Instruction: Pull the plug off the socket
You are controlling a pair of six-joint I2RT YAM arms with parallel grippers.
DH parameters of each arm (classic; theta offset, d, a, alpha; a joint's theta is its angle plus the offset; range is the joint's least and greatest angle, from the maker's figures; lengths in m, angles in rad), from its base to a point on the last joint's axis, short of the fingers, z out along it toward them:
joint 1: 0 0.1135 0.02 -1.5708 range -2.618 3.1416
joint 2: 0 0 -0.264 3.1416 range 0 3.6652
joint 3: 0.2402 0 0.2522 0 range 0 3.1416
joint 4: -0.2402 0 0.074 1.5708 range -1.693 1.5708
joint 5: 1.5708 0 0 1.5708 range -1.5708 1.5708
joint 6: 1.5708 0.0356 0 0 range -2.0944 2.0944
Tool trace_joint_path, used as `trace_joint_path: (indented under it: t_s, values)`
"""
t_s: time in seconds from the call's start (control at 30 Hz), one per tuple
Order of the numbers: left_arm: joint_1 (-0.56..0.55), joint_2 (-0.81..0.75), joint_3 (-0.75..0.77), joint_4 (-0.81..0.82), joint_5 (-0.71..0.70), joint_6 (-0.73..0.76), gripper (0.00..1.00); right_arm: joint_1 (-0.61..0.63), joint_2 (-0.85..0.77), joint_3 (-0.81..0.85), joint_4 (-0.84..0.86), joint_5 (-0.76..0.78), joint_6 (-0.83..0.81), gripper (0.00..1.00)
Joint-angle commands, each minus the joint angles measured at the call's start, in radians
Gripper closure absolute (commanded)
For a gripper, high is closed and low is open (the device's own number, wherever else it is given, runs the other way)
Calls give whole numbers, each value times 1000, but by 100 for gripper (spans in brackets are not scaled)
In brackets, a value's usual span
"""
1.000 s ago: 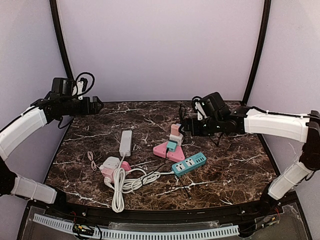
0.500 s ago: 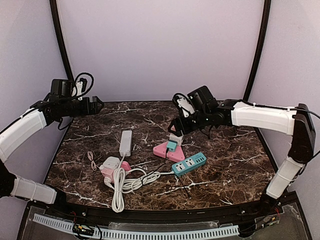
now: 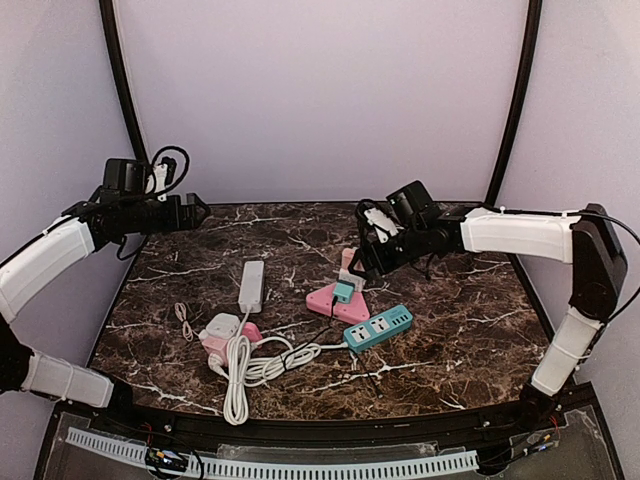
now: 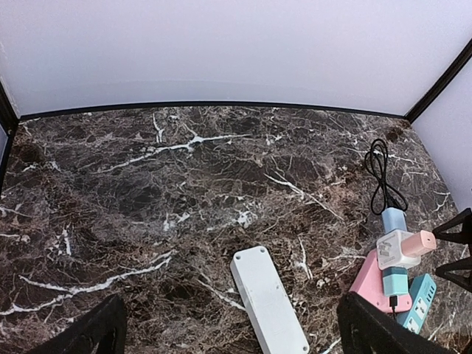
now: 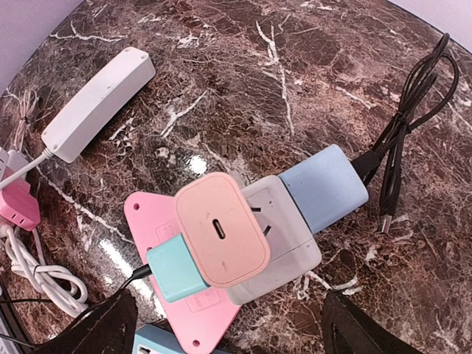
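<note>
- Worktop (image 3: 460, 340): dark marble, with sockets and leads lying around its middle.
- Left jaws: raised near the left rear corner and wide apart; fingers (image 4: 92, 332) hold nothing.
- Right jaws: above the socket stack and apart; fingers (image 5: 110, 324) stand either side, clear of it in the wrist view.
- White power strip (image 5: 96, 103): flat, left of the stack, apart from it.
- Pink socket (image 5: 147, 217): triangular, flat near centre.
- White adapter (image 5: 287, 243): seated on pink socket, with a blue plug (image 5: 324, 188) in its side.
- Pink plug (image 5: 219, 230): on top of white adapter, not yet pulled; teal plug (image 5: 173, 269) just beside it.

The plug (image 5: 221, 240) sits on the socket (image 5: 284, 237), right of the strip (image 5: 96, 103)
</note>
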Motion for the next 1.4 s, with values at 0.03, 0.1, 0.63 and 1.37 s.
trace_joint_path:
  t_s: [0.03, 0.1, 0.63, 1.37]
  values:
    - [-3, 37, 11, -12, 60, -8, 0, -30, 30, -44, 112, -77, -72, 13]
    - [-1, 42, 13, -13, 66, -10, 0, -31, 33, -60, 145, -80, -99, 12]
    - [0, 37, 13, -14, 59, 3, 0, -49, 82, -109, 253, -79, -219, 9]
    - [1, 48, 0, 3, 73, -9, 0, -55, 168, -74, 288, -108, -209, 38]
